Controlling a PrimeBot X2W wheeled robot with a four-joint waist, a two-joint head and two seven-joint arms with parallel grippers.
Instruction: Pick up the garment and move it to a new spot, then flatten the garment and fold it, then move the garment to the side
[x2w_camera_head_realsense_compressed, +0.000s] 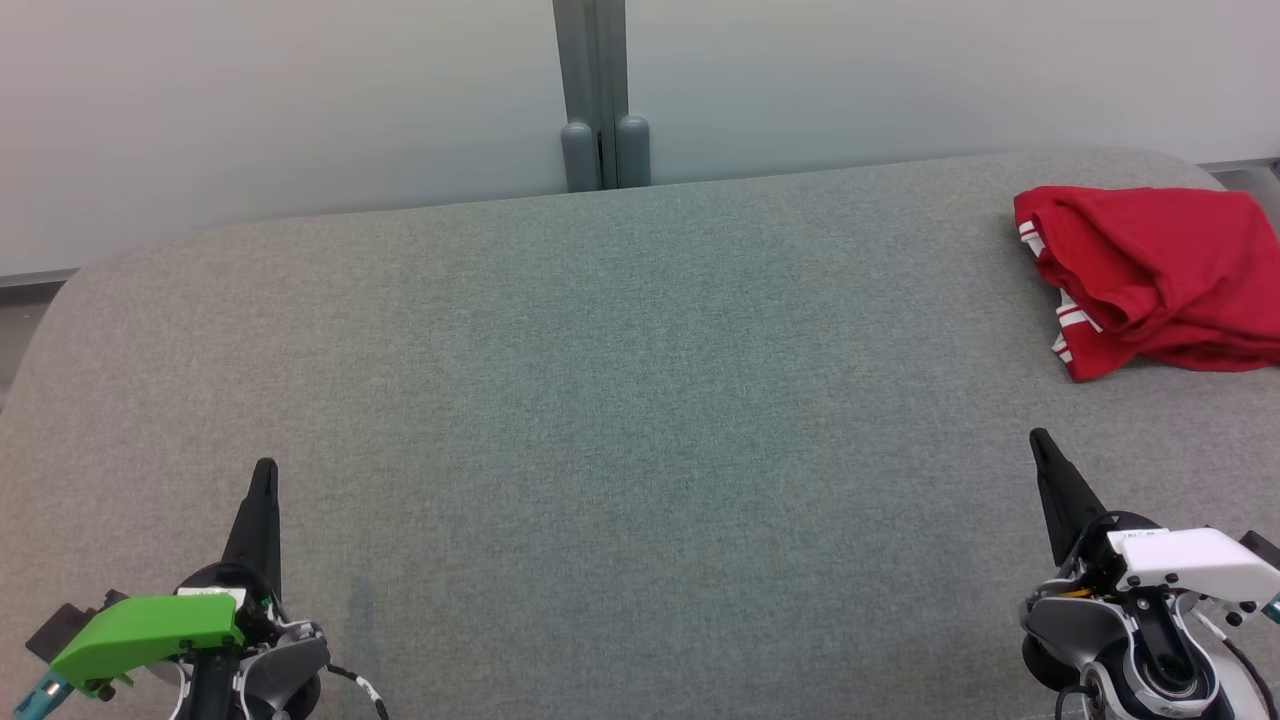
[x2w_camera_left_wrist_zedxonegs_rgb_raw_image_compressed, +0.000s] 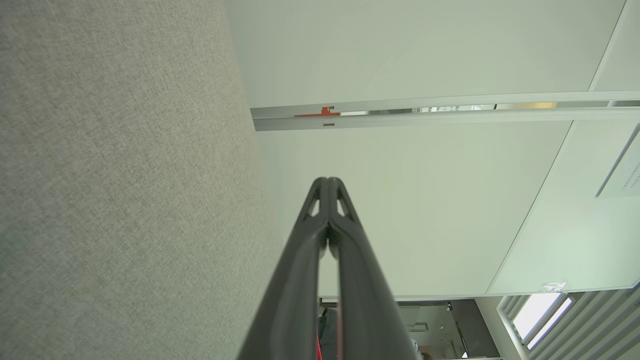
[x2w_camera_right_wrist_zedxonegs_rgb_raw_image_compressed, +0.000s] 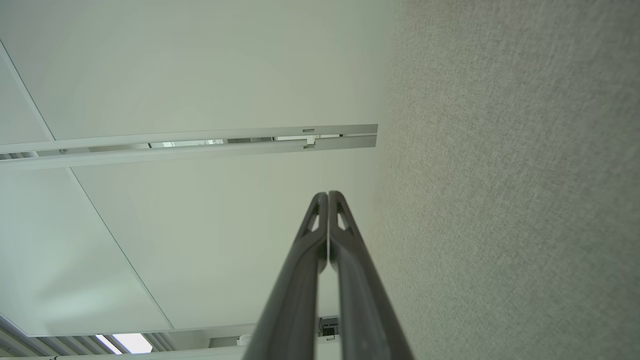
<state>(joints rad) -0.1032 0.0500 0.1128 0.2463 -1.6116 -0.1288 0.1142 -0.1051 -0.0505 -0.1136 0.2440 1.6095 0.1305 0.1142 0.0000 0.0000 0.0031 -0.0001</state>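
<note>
Head view: the red garment (x2w_camera_head_realsense_compressed: 1150, 275) lay loosely bunched, white-striped hems showing, at the far right of the grey fabric surface (x2w_camera_head_realsense_compressed: 640, 400), running off the frame edge. It was not laid flat, so either the pick-up was not yet begun or the pile was parked aside; could not tell which. Left gripper (x2w_camera_head_realsense_compressed: 265, 472) sat low left and right gripper (x2w_camera_head_realsense_compressed: 1040, 440) low right, both near the front edge and well apart from the cloth, the right one nearer. Judged a rest pose, likely leaving the middle free for spreading. Left wrist view: its two dark fingers (x2w_camera_left_wrist_zedxonegs_rgb_raw_image_compressed: 300, 280) met tip to tip with nothing between, pointing along the surface toward a pale wall panel (x2w_camera_left_wrist_zedxonegs_rgb_raw_image_compressed: 400, 200). Right wrist view: likewise, that arm's fingers (x2w_camera_right_wrist_zedxonegs_rgb_raw_image_compressed: 360, 290) were closed together on nothing, fabric alongside. Right arm judged better placed for the reach.
</note>
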